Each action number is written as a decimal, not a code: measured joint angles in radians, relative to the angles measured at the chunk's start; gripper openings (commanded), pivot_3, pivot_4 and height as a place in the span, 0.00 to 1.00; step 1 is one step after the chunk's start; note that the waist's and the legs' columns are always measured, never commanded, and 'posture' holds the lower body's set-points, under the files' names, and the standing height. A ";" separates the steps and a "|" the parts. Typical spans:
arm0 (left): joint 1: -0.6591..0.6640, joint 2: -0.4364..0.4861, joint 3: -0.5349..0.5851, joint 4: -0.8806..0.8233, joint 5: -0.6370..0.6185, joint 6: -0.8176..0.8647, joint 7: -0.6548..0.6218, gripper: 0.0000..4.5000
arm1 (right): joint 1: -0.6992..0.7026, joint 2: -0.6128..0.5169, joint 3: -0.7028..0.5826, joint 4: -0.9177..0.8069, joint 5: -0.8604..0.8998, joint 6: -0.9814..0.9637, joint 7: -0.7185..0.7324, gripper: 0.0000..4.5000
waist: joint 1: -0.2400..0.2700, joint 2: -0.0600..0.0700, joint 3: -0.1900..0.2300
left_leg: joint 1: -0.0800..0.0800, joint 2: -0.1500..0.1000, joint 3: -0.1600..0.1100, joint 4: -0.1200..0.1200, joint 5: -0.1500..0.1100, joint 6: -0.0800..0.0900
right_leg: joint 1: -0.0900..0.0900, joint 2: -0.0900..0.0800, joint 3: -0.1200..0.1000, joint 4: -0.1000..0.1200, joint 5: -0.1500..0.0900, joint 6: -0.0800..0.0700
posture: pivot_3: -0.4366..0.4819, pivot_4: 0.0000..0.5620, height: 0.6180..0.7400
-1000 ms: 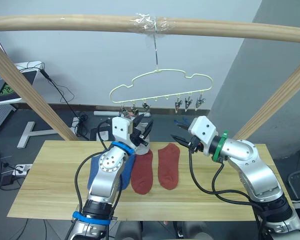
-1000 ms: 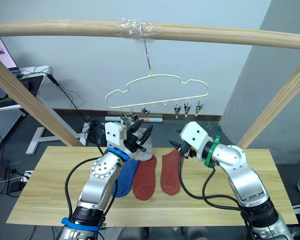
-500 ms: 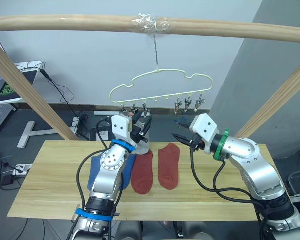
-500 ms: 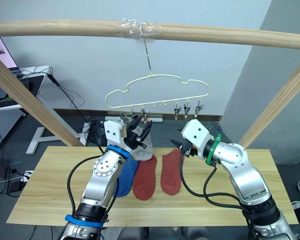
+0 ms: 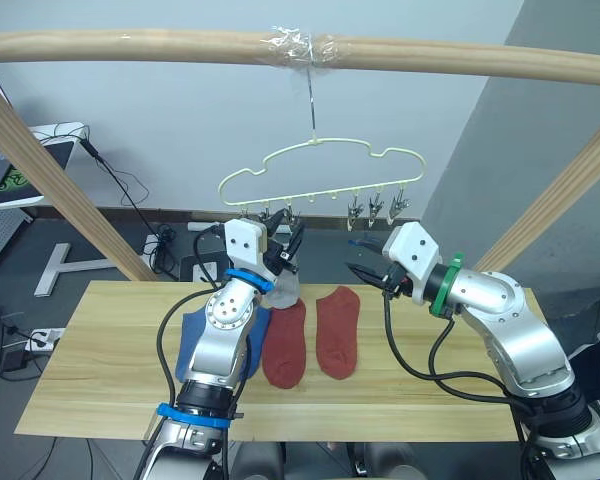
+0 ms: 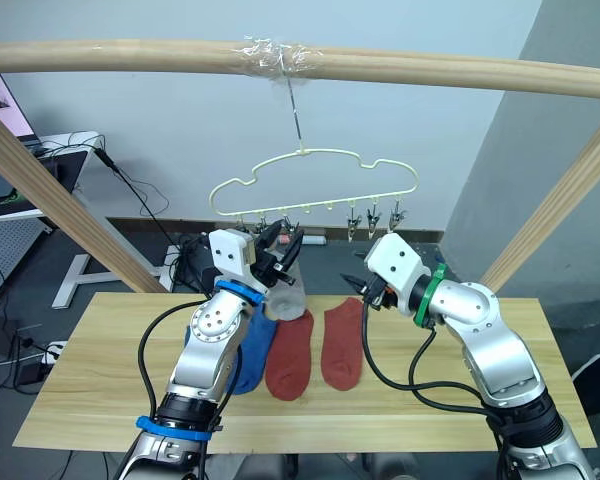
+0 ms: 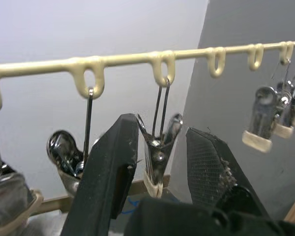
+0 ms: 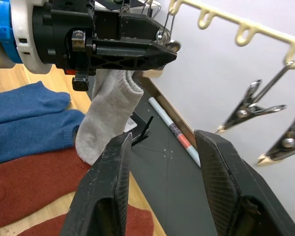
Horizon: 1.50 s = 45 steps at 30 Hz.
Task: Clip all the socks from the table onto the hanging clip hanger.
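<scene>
The left gripper (image 5: 288, 243) is raised just under the clip hanger (image 5: 320, 170), its fingers (image 7: 108, 182) apart on either side of one metal clip (image 7: 160, 147); a light grey sock (image 8: 108, 110) hangs beneath it, though whether the gripper or the clip holds it cannot be told. The right gripper (image 5: 358, 270), at about 3 o'clock from the left one, hovers with its fingers (image 8: 221, 187) spread and nothing between them. Below, on the table (image 5: 100, 380), lie two rust-red socks (image 5: 335, 330) side by side, with blue socks (image 5: 195, 340) at their 9 o'clock. Compared with a second ago, the left gripper has risen a little and the right gripper has risen slightly.
</scene>
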 measured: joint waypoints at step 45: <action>-0.030 0.007 0.003 0.017 -0.001 0.037 -0.010 0.06 | 0.012 0.018 0.071 0.026 0.004 -0.021 -0.020 0.75 | 0.001 0.000 0.000 | 0.001 0.000 0.000 0.002 0.000 0.000 | 0.000 0.000 0.000 0.003 0.000 0.000 | 0.42 0.29 0.75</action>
